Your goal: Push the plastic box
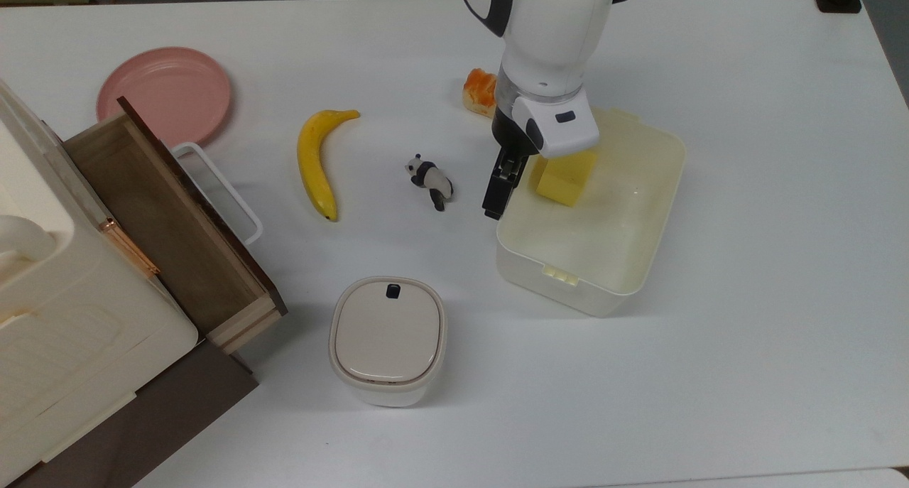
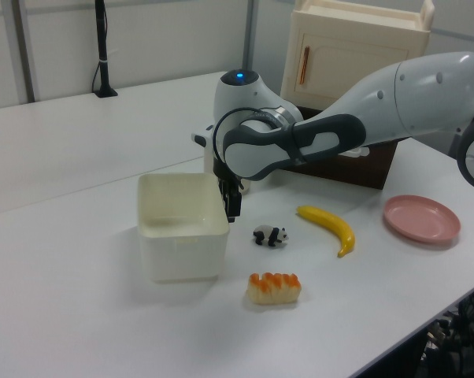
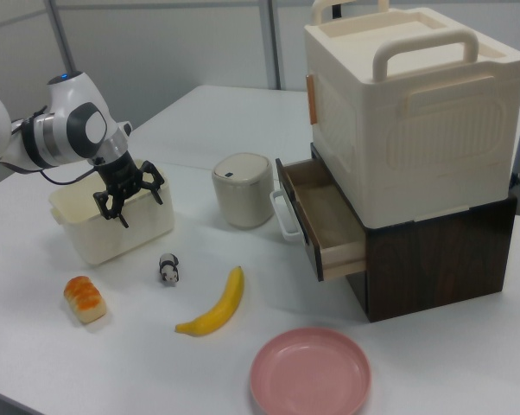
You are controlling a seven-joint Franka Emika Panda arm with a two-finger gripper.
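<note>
Plastic box (image 1: 625, 261): right of centre in the top view, open-topped, on the white tabletop (image 1: 746, 374); left of centre in the left view (image 2: 182, 248).
Yellow block (image 1: 564, 179): inside the box, at its upper end in the top view, partly under the arm.
Gripper (image 1: 495, 198): at the box's long wall on the top view's left; in the right view (image 3: 129, 197) its fingers stand spread apart, holding nothing.
Panda figure (image 1: 429, 180): just beside the gripper, on the top view's left.
Banana (image 1: 316, 161): further toward the top view's left.
Bread piece (image 1: 481, 90): above the box in the top view, beside the arm.
Lidded container (image 1: 387, 339): lower centre of the top view.
Pink plate (image 1: 165, 94): upper left.
Cabinet (image 1: 64, 317): left edge, wooden drawer (image 1: 170, 225) pulled open.
</note>
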